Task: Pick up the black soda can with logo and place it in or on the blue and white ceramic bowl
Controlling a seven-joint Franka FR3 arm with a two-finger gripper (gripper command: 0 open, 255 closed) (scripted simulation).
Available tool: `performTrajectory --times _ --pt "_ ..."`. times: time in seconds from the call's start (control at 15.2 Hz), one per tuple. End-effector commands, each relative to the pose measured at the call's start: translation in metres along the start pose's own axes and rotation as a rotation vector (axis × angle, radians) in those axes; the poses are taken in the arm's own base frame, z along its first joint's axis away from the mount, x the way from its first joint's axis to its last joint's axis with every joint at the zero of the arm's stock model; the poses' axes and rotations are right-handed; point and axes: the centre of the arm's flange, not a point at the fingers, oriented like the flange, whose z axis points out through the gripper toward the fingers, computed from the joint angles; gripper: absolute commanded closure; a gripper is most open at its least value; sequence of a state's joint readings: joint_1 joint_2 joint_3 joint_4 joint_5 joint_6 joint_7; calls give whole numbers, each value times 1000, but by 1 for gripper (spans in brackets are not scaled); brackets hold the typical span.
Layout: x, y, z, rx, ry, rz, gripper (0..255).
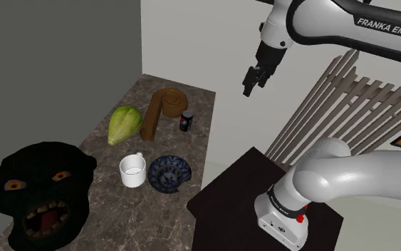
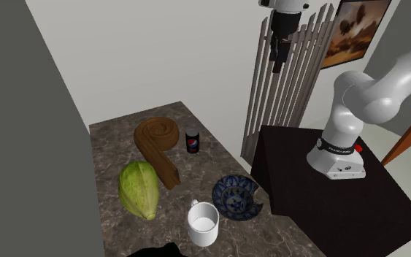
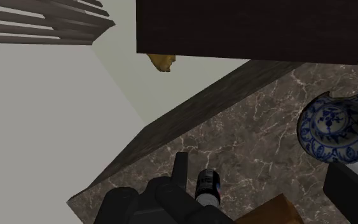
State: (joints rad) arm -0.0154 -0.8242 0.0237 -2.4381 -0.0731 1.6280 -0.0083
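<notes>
Black soda can [image 1: 186, 120] stands apart from blue-white bowl [image 1: 157, 170], seemingly chipped.

We record the counter top [image 1: 105, 158] as brown stone with pale veining, smooth and faintly polished. The soda can [image 1: 186, 121] is dark and glossy, with a printed logo on its side. The bowl [image 1: 169, 173] has a glazed, ceramic-looking surface, blue pattern on white. The mug [image 1: 132, 171] is plain white and smooth. The coiled brown piece [image 1: 159, 108] looks like matt wood. The green vegetable [image 1: 124, 123] is ribbed and dull. The black mask [image 1: 42, 189] appears rough and matt. The arm's shell [image 1: 348, 171] is smooth, glossy white; the stand [image 1: 231, 189] is dark and matt.
</notes>
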Motion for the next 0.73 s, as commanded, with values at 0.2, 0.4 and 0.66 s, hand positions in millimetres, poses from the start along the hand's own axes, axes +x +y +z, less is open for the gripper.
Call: performTrajectory --times 0.2,0.4,0.66 --pt "25 1 30 3 3 0 0" --pt "51 1 60 6 5 0 0" --pt "85 2 100 11 9 -1 0"
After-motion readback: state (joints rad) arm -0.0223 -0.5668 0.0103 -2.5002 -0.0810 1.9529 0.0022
